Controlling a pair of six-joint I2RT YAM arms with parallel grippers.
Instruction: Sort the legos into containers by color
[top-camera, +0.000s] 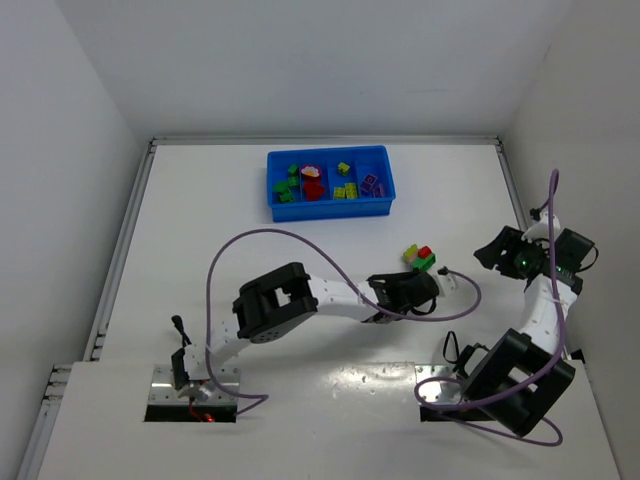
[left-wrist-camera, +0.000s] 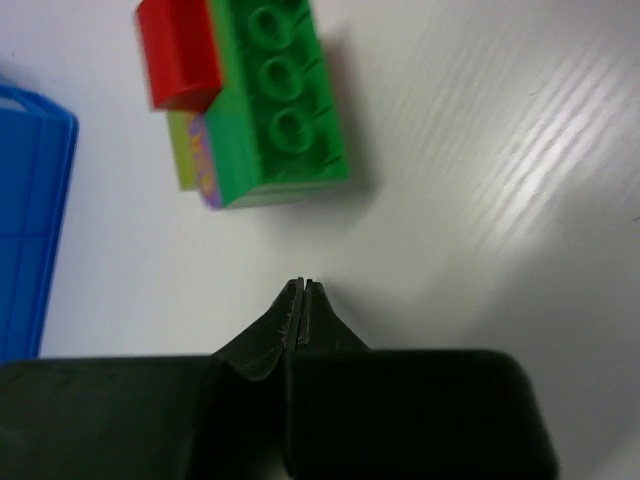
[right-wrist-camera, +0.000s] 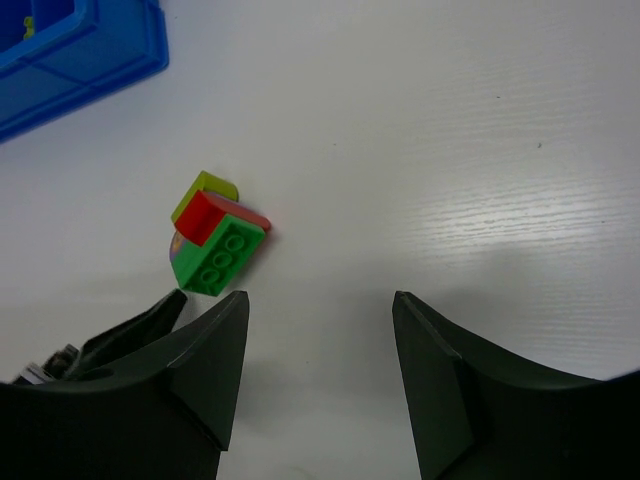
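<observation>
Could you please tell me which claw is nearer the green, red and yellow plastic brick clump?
Left. Left claw sits shut just short of the clump; right claw open, farther.

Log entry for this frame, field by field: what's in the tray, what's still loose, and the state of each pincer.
tray: blue tray, four compartments, at the far side of the table
compartments, left to right in the top view: green bricks; red bricks; yellow bricks; purple bricks
loose: one mixed clump of green, red, yellow-green and purple, on the table outside the tray
left pincer: shut, empty, tips just short of the clump
right pincer: open, empty, apart from the clump
remaining: clump not yet sorted
</observation>
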